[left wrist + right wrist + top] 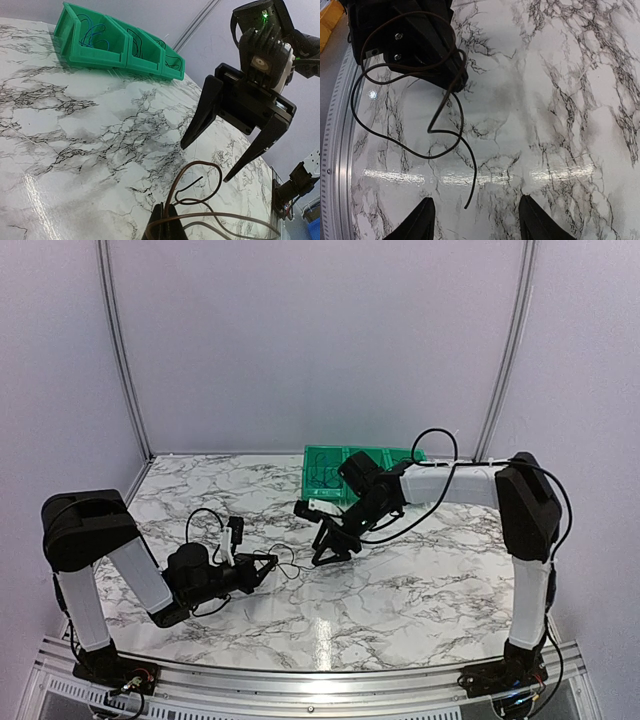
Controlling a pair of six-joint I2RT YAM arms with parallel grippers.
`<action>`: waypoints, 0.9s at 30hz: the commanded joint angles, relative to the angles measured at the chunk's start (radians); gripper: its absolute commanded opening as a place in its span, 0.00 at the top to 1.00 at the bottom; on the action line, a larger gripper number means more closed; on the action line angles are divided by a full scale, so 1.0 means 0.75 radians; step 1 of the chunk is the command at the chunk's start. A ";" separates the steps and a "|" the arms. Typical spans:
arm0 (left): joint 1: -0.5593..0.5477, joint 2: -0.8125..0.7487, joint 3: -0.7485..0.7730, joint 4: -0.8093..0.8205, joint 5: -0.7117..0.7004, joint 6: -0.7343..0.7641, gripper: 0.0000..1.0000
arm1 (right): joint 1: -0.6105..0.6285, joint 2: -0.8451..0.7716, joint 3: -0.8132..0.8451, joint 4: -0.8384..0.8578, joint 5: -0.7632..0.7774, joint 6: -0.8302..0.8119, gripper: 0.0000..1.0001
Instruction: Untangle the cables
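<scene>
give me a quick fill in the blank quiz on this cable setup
The left gripper is ___ on a thin dark cable.
The right gripper hangs over the table with its jaws ___.
The bins at its far edge are ___ in colour.
Missing words: shut, open, green.

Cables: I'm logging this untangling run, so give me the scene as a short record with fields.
cable: one thin dark wire in loose loops above the marble table
left gripper: shut on the cable
right gripper: open, hovering by the loops, holding nothing
green bins: at the table's far edge, more thin wires inside
</scene>
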 commanded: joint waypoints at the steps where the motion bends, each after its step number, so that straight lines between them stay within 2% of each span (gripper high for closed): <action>1: -0.006 -0.022 -0.006 0.000 0.015 0.011 1.00 | 0.049 0.013 -0.001 -0.014 0.018 -0.026 0.42; 16: -0.005 -0.043 -0.015 0.000 0.015 0.015 1.00 | 0.050 0.109 0.043 -0.008 0.086 0.004 0.46; 24: -0.006 -0.033 -0.014 0.003 0.021 0.012 1.00 | 0.050 0.106 0.069 -0.005 0.043 0.013 0.63; 27: -0.006 -0.032 -0.013 0.004 0.019 0.013 1.00 | 0.050 0.118 0.081 -0.018 0.025 0.008 0.82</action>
